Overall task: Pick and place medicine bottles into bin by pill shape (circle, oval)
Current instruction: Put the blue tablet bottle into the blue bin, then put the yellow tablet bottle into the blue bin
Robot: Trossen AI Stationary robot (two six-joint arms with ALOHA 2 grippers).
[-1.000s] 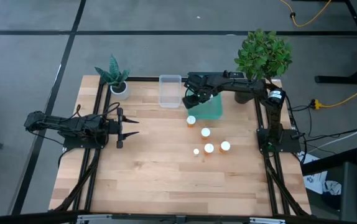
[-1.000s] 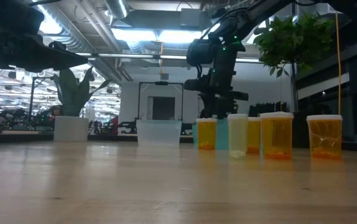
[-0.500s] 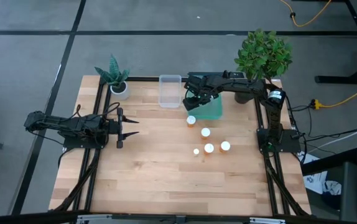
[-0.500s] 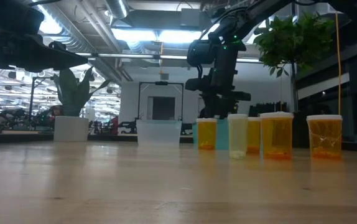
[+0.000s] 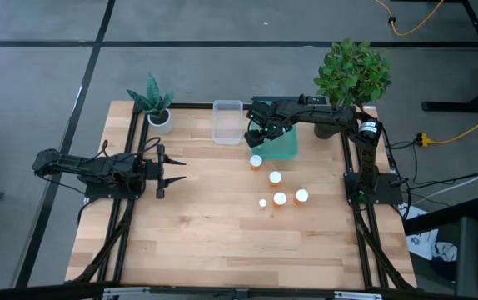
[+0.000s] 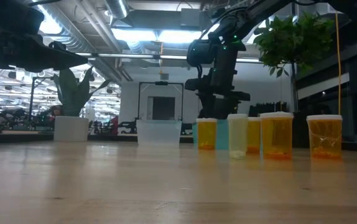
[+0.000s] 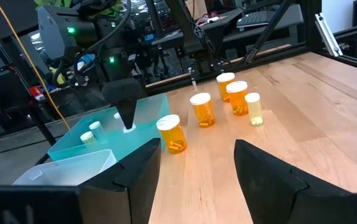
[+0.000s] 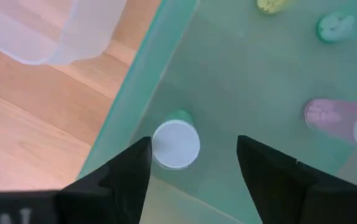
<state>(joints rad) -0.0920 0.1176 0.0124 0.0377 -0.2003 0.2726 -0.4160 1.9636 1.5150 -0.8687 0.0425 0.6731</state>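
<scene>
Over the teal bin point(image 5: 285, 143) at the far side of the desk point(image 5: 222, 225), the right gripper point(image 8: 188, 163) hangs with its fingers apart, and a small white-capped bottle point(image 8: 175, 144) stands upright on the bin floor directly beneath the gap, apparently just released there because its pills match that tray. Beside it the clear bin point(image 5: 227, 122) waits for the other shape, and five bottles point(image 5: 277, 188) remain clustered on the desk. Meanwhile the left gripper point(image 7: 196, 165) idles partly open and empty-handed.

Right end effector point(image 8: 191, 158) open, lowered
</scene>
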